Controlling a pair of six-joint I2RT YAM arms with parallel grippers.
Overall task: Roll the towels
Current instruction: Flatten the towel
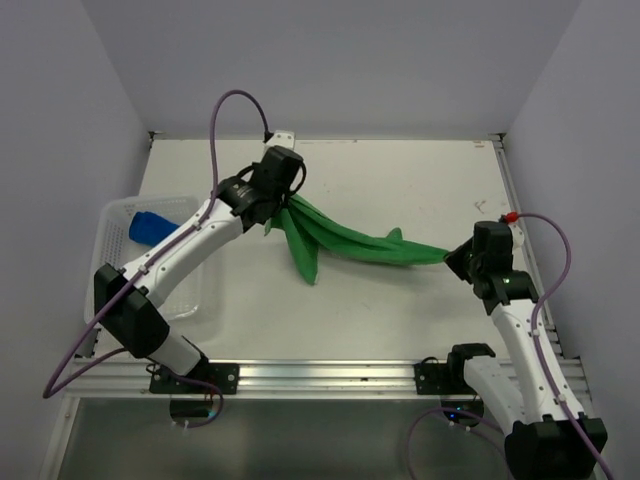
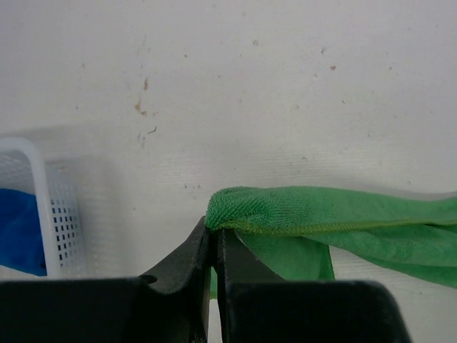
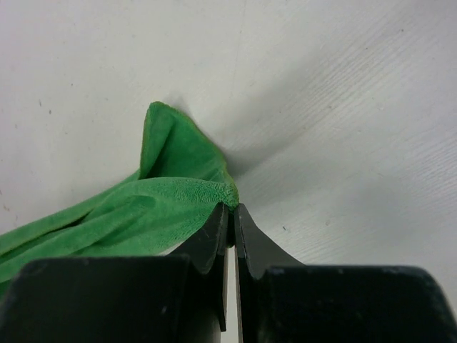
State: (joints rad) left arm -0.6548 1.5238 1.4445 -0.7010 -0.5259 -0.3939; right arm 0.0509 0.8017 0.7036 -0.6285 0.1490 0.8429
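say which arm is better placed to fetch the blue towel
Probably left: the white plastic mesh basket holding the royal blue cloth towel sits beside it, though both arms' fingers pinch the green cloth towel.

right end effector [image 3: 230, 218] is pinched tight on a corner of the green towel [image 3: 171, 193], bunched up over the white counter [image 3: 343, 107]

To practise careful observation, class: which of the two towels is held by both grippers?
The green towel, stretched between the left gripper and right gripper; the blue towel lies untouched in the white basket.
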